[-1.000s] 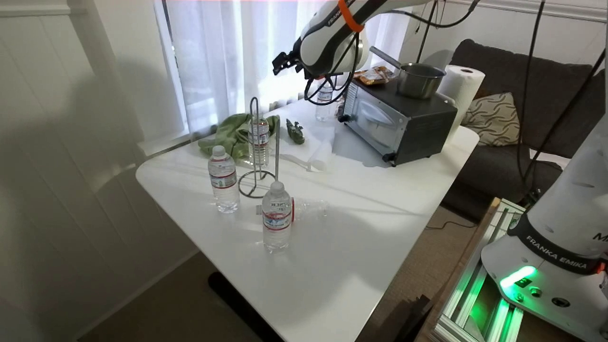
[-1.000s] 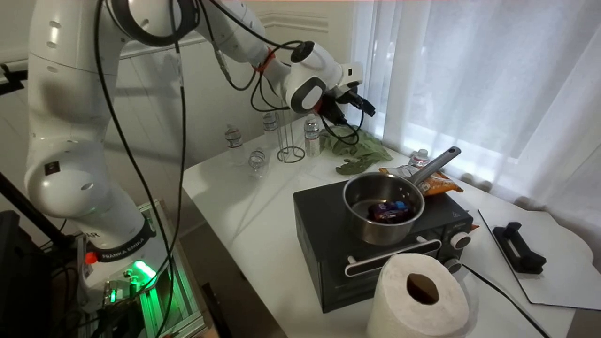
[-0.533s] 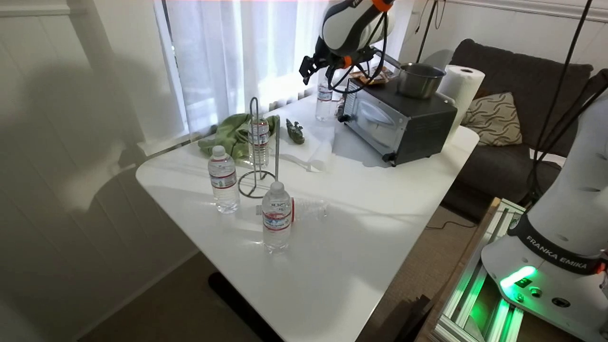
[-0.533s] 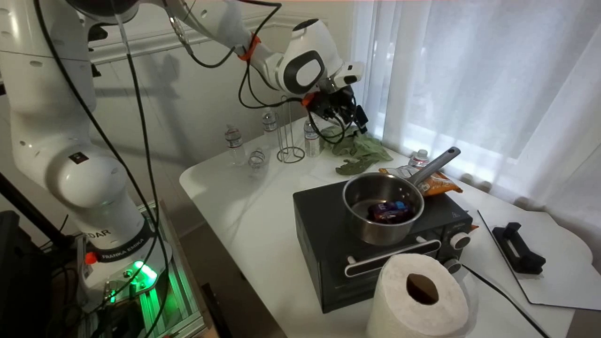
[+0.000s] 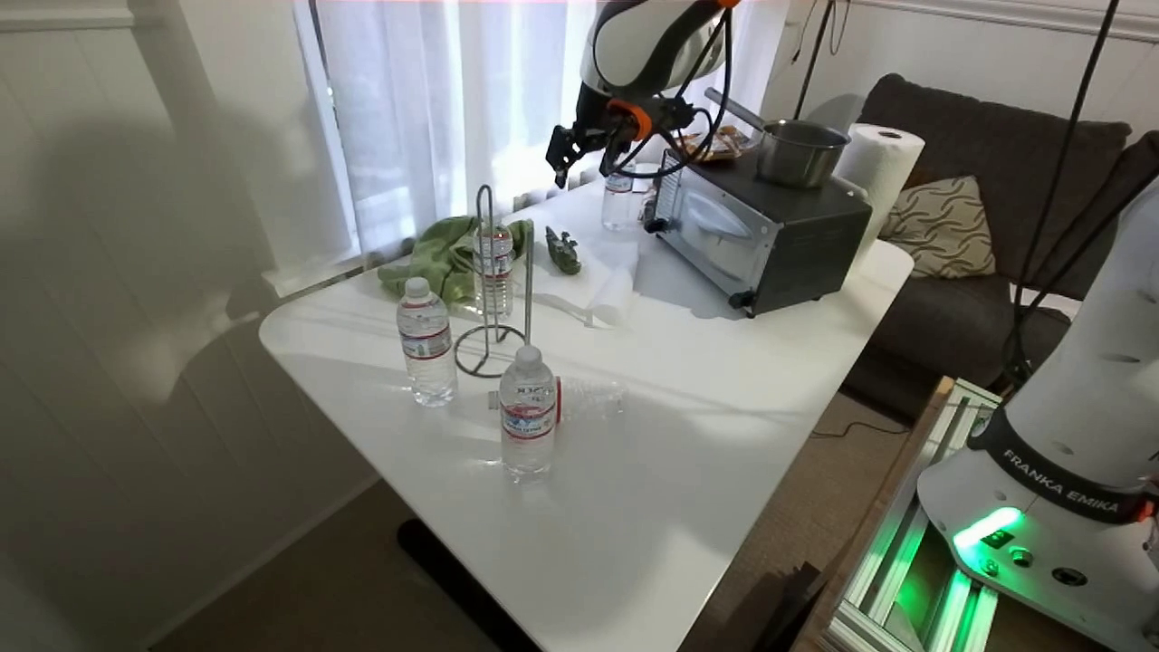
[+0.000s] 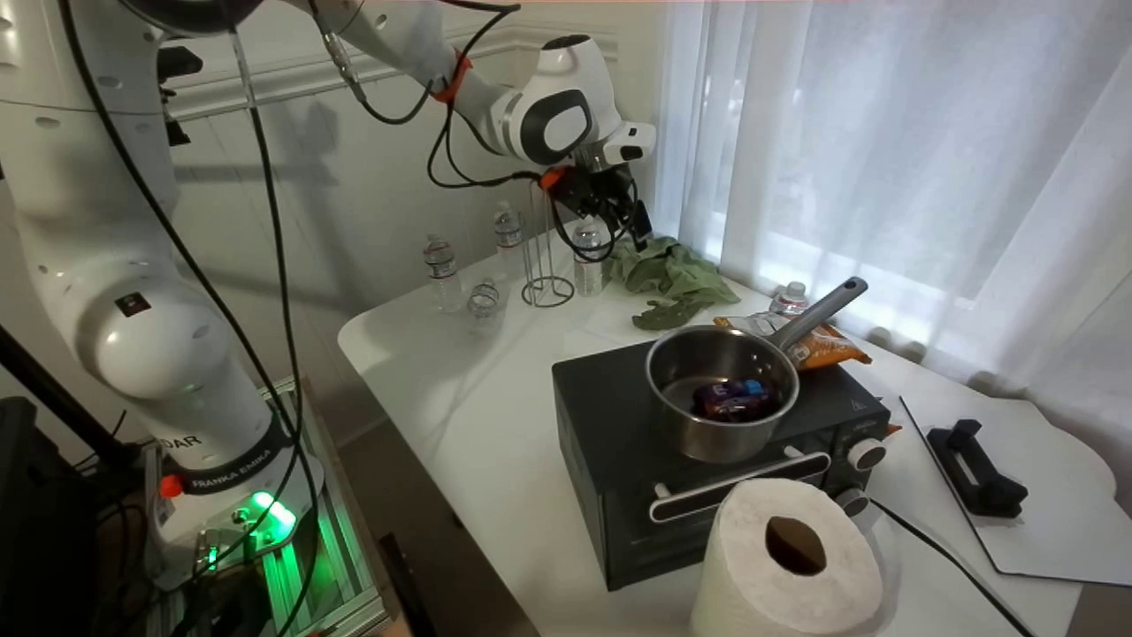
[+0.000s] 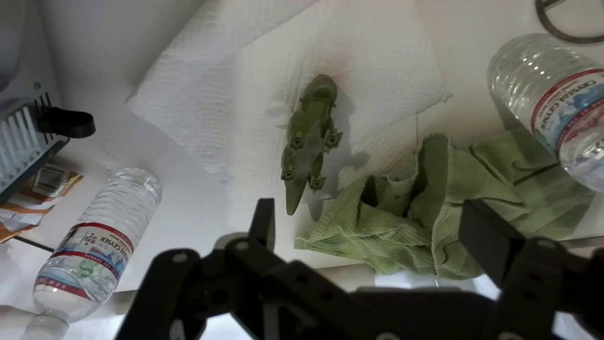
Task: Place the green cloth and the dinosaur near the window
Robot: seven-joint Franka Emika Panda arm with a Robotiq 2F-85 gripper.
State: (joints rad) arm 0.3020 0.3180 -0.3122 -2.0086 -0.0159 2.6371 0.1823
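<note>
The crumpled green cloth (image 5: 441, 256) lies on the table's window side, by the curtained window (image 5: 512, 109); it also shows in another exterior view (image 6: 685, 276) and in the wrist view (image 7: 453, 198). The green toy dinosaur (image 7: 309, 132) lies on a white paper towel beside the cloth, apart from it. It also shows in both exterior views (image 5: 563, 252) (image 6: 668, 312). My gripper (image 7: 373, 226) is open and empty, pointing down above the cloth and dinosaur. In the exterior views it (image 5: 582, 170) hangs well above the table, near the curtain (image 6: 884, 150).
A wire stand (image 5: 489, 349) and several water bottles (image 5: 528, 421) stand near the cloth. Another bottle (image 7: 99, 245) stands by the toaster oven (image 5: 770, 235). The oven carries a pot (image 6: 721, 433) and an orange snack bag (image 6: 822, 349). A paper towel roll (image 6: 787, 566) stands beside it.
In an exterior view my gripper has moved right, then slightly back left, and tilted to point down. The cloth and dinosaur have not moved.
</note>
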